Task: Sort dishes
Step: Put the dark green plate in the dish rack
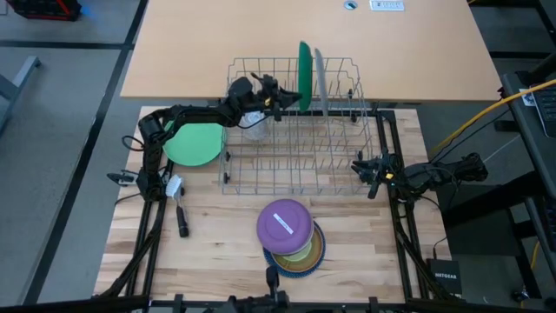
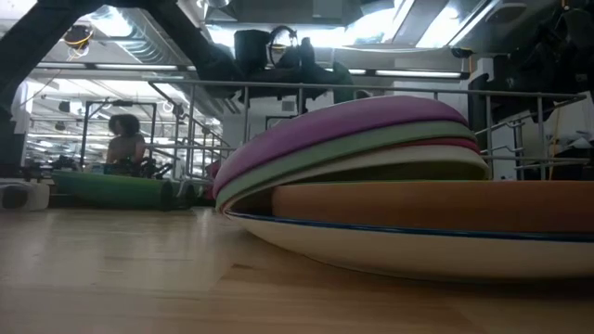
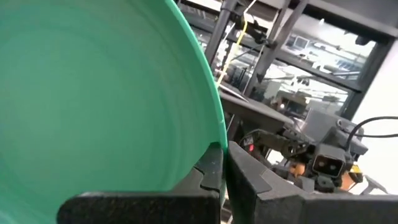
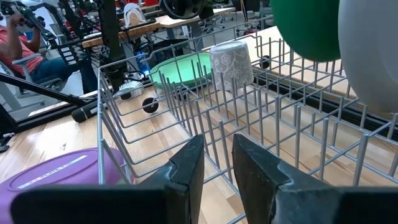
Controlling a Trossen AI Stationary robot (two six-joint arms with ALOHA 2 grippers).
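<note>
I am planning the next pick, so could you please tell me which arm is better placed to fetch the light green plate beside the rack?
Left. Its tool is nearer the light green plate; the right tool waits beyond the rack.

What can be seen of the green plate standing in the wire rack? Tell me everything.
The green plate is round, smooth and plastic-looking, with faint concentric rings on its face. It stands upright on edge near the back of the wire rack, close beside an upright grey plate. The left pincer is closed on its rim. No chips or dirt show.
</note>
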